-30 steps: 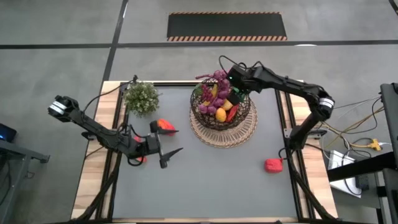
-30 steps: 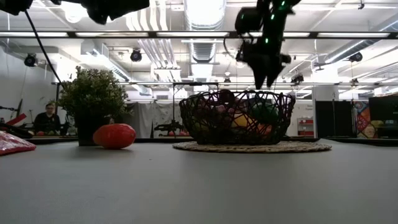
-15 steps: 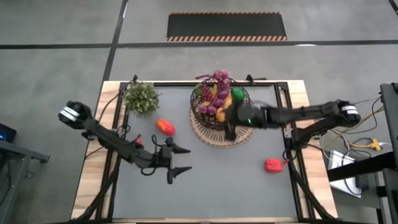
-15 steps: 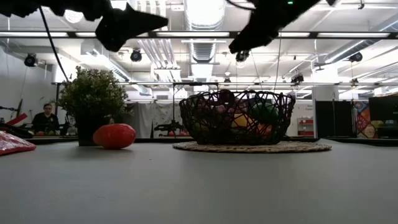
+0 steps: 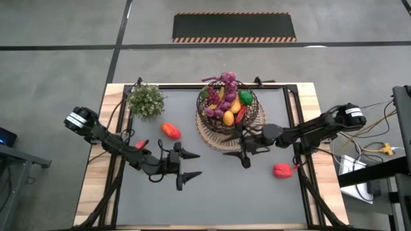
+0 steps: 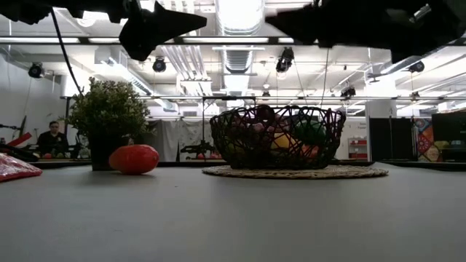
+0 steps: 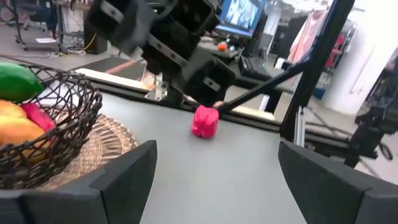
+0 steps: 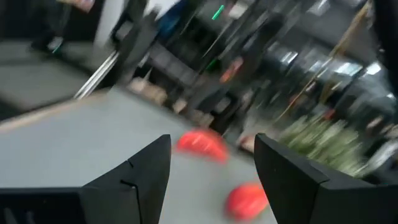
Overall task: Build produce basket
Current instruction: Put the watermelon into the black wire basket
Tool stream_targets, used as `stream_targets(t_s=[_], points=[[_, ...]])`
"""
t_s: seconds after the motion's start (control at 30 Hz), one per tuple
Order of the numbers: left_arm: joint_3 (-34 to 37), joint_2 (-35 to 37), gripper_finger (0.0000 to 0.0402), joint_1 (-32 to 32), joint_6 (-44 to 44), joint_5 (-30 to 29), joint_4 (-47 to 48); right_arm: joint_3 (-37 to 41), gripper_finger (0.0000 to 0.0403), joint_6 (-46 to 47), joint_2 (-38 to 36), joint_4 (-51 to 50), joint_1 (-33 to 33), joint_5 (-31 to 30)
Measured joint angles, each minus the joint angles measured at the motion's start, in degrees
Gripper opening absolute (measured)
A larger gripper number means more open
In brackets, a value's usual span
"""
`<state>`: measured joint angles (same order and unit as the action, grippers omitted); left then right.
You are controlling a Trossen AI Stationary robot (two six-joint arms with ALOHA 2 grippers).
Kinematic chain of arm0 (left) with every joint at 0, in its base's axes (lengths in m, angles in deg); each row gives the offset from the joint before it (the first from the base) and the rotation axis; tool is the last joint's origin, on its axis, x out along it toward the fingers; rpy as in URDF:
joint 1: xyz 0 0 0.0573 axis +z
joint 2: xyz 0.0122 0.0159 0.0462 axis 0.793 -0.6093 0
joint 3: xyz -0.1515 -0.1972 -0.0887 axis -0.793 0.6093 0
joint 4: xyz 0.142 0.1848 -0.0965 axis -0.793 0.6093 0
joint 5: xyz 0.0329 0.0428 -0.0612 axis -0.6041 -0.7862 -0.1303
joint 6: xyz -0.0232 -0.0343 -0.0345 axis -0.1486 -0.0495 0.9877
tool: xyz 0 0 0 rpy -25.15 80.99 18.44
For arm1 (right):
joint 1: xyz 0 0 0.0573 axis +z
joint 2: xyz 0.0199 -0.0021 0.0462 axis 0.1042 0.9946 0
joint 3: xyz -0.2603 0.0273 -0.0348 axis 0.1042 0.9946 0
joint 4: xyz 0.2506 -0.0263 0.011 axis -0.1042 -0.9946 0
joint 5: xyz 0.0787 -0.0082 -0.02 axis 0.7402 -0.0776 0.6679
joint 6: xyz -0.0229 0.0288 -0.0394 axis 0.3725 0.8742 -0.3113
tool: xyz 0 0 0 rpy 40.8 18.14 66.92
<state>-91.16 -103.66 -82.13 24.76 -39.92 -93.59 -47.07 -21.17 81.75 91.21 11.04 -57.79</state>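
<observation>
- High view, largest first: grey worktop (image 5: pixel 212 199) with wooden side strips, both dark arms reaching in from either side.
- Woven tan mat (image 5: pixel 250 142) at the far centre of the worktop, under the basket.
- Dark brown wire-mesh basket (image 5: pixel 255 114) resting on the mat, filled with produce: purple grapes (image 5: pixel 225 81) at the far rim, a yellow banana (image 5: pixel 221 94), a green piece (image 5: pixel 245 98), an orange-yellow fruit (image 5: pixel 227 118), a red pepper (image 5: pixel 239 117).
- Bushy green plant (image 5: pixel 146 100) at the far left of the worktop, well apart from the basket.
- Left claw (image 5: pixel 189 165) over the worktop's left-centre, fingers spread wide, holding nothing; same wide spread in the left wrist view (image 7: pixel 214 171).
- Right claw (image 5: pixel 240 154) just beside the near edge of the mat, fingers apart, nothing between them; empty gap likewise in the right wrist view (image 8: pixel 211 158).
- Red-orange fruit (image 5: pixel 170 131) on the worktop between the plant and the left claw; seen beside the plant pot in the low view (image 6: pixel 134 159).
- Red piece (image 5: pixel 282 170) near the right edge of the worktop, near the right arm.
- Small red piece (image 5: pixel 140 144) near the left arm, partly hidden.
</observation>
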Motion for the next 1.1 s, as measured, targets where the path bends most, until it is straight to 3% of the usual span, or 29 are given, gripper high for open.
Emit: stream_targets(t_s=[0.07, 0.2, 0.47, 1.1], points=[[0.0, -0.2, 0.0318, 0.1, 0.0, -0.2, -1.2, 0.0, 0.0214, 0.1, 0.1, 3.2, -0.9, 0.0], [0.0, -0.2, 0.0318, 0.2, -0.3, -2.5, -1.7, 0.1, 0.0214, 0.4, -3.3, -2.8, -1.1, -0.1], [0.0, -0.2, 0.0318, 0.7, 0.0, -5.9, -2.2, 0.9, 0.0214, -0.9, -5.4, -4.7, -1.2, -0.1], [0.0, -0.2, 0.0318, 1.9, 4.2, -7.6, -2.7, 0.9, 0.0215, -1.8, -6.5, -8.6, -1.2, -0.1]])
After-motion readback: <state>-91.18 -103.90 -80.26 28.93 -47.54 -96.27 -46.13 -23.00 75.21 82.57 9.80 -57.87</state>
